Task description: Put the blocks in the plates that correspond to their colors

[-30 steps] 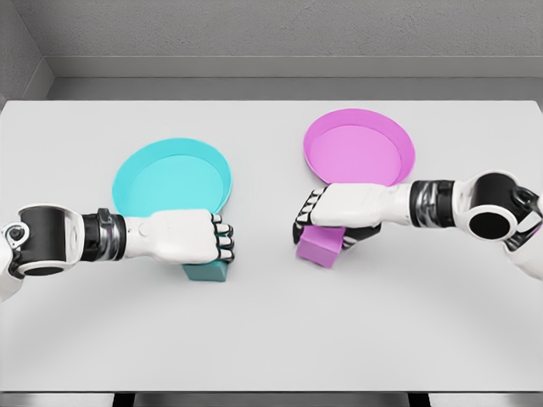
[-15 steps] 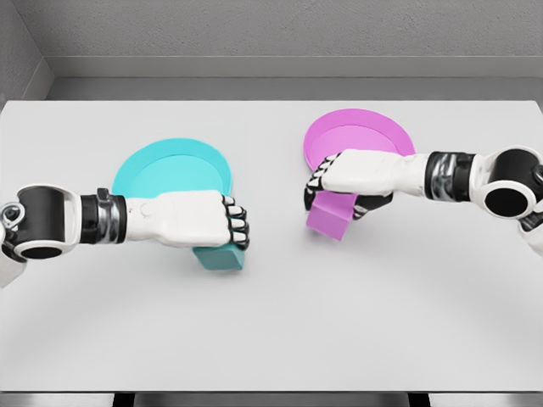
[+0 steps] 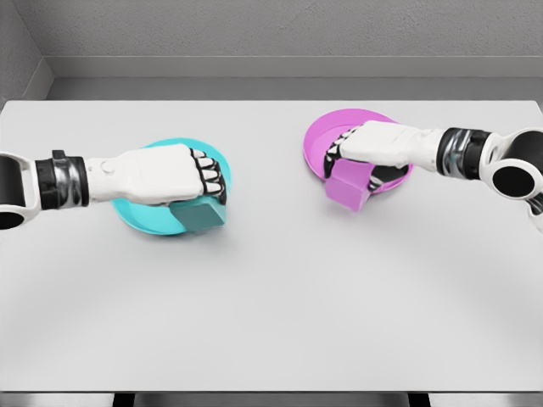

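Blocks held over matching plates

Your left hand [image 3: 165,174] clasps the teal block [image 3: 202,215]; right hand [image 3: 373,146] clasps the pink block [image 3: 348,186] at two o'clock. Both look rigid, light: grip flat faces.

A pale grey-white bench [image 3: 271,322] fills most of the frame, from the lower edge up to a straight far edge in the upper part of the picture. Its surface is smooth and matte, with soft shading across the lower middle. Along the bottom edge of the frame the near rim shows as a thin lighter strip with dark gaps beneath it. Behind the bench, across the top of the frame, runs a grey textured wall [image 3: 280,25] with a lighter horizontal ledge [image 3: 280,66] at its base. At the upper left, a second wall [image 3: 15,64] meets it at a corner.
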You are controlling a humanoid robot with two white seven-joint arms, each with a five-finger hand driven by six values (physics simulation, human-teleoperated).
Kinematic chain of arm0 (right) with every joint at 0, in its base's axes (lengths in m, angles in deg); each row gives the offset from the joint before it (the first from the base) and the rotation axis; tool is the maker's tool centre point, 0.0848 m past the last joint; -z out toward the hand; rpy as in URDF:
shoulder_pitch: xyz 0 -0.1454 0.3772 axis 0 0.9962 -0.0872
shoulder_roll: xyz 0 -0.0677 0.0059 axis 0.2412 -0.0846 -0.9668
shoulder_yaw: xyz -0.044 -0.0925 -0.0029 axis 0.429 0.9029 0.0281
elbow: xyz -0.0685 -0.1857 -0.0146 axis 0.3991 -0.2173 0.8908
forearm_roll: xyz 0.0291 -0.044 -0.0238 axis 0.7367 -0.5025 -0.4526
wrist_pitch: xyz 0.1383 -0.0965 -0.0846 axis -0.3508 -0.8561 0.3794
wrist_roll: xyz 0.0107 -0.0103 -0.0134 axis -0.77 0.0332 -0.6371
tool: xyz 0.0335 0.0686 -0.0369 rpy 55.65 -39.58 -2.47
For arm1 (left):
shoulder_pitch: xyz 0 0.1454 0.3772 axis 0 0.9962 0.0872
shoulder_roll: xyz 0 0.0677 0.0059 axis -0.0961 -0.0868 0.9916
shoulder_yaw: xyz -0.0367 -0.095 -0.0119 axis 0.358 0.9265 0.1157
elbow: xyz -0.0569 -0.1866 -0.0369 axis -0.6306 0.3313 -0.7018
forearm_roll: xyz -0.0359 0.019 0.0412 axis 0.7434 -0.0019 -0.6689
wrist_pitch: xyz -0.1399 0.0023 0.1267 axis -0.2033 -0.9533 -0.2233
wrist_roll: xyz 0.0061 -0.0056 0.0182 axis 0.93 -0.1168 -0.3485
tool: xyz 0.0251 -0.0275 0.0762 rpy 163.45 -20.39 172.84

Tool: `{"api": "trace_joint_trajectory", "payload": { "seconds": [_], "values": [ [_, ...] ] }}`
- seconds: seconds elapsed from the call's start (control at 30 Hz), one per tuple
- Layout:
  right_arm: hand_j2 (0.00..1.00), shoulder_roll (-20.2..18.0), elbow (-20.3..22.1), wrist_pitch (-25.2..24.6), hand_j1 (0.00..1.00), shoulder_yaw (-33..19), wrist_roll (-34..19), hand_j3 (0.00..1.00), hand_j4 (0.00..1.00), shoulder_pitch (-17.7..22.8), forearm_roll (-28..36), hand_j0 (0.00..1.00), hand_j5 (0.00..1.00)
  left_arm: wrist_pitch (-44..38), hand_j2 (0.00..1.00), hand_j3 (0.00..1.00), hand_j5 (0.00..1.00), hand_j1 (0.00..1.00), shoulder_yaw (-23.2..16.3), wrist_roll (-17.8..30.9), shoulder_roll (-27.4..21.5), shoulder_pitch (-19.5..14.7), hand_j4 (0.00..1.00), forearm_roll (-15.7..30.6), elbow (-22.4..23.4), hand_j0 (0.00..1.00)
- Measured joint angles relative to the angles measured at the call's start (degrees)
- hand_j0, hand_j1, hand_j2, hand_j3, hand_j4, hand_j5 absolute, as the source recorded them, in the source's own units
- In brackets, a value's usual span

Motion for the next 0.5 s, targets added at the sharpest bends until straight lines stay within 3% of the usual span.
{"api": "trace_joint_trajectory", "payload": {
  "seconds": [0.23, 0.5],
  "values": [
    [0.55, 0.07, -3.87, -1.23, 0.55, -2.21, 0.00, 0.55, 0.55, -0.70, -0.91, 0.55, 0.55, -0.01, 0.50, 0.50, 0.50, 0.50, 2.14, 0.33, 2.14, -1.23, 0.50, -0.59, 8.63, 0.50],
    [0.55, 1.18, -11.06, -1.38, 0.55, -3.78, 0.01, 0.55, 0.55, -1.76, -1.81, 0.55, 0.55, -0.01, 0.51, 0.51, 0.51, 0.51, 1.92, 0.55, 6.31, -2.55, 0.51, -6.85, 16.52, 0.51]
  ]
}}
